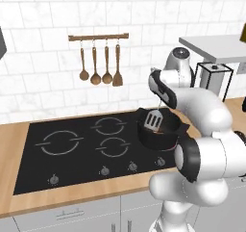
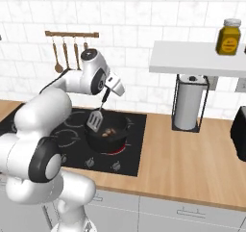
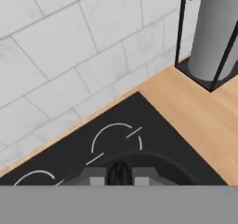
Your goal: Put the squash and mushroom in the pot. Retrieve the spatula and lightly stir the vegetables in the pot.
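The black pot (image 1: 158, 132) stands on the front right burner of the cooktop (image 1: 57, 166). In the right base view a few pale brown pieces (image 2: 109, 132) lie inside the pot (image 2: 106, 138); I cannot tell squash from mushroom. My gripper (image 2: 107, 94) is shut on the slim black handle of the spatula (image 2: 95, 122). It hangs tilted, with its slotted silver head (image 1: 153, 121) just over the pot's near rim. In the hand view the fingertips (image 3: 97, 177) flank the dark handle (image 3: 120, 172), with the pot's rim (image 3: 162, 160) curving below.
Wooden spoons and a wooden spatula (image 1: 99, 65) hang on a wall rail behind the cooktop. A paper towel holder (image 2: 189, 101) stands on the wooden counter to the right, under a white shelf (image 2: 192, 60) with a yellow jar (image 2: 227, 36). A dark appliance (image 2: 239, 132) sits far right.
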You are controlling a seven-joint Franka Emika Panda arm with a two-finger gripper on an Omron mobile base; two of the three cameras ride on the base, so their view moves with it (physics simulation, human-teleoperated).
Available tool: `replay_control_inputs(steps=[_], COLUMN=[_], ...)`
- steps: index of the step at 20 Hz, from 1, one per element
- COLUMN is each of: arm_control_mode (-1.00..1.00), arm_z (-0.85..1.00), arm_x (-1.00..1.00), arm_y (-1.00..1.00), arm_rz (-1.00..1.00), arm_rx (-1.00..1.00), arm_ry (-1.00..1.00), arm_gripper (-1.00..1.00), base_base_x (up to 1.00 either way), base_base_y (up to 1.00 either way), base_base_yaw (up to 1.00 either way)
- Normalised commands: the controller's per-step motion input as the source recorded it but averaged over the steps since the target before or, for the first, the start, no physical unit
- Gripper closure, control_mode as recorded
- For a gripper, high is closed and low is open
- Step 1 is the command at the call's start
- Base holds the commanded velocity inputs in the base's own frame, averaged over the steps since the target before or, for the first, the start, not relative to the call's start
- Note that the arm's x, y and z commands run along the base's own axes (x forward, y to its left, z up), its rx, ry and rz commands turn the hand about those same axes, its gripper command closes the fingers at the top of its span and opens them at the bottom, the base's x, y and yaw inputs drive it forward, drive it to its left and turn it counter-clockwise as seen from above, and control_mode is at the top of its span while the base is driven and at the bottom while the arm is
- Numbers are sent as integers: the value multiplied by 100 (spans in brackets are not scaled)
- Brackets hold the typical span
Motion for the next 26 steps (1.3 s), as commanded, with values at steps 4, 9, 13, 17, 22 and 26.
replay_control_inputs(steps=[4, 9, 13, 17, 22, 26], arm_control_mode=[-100, -100, -100, -100, -100, -100], arm_z=[-59, -62, -46, -28, -1, -3], arm_x=[4, -1, 0, 0, 3, 0], arm_y=[-2, 0, 0, 0, 0, 0], arm_rz=[0, 0, 0, 0, 0, 0], arm_rx=[-14, -15, -5, -17, -28, -25], arm_ry=[-1, -3, -2, -23, -41, -40], arm_gripper=[100, 100, 100, 100, 100, 100], base_base_x=[0, 0, 0, 0, 0, 0], base_base_y=[0, 0, 0, 0, 0, 0], base_base_yaw=[0, 0, 0, 0, 0, 0])
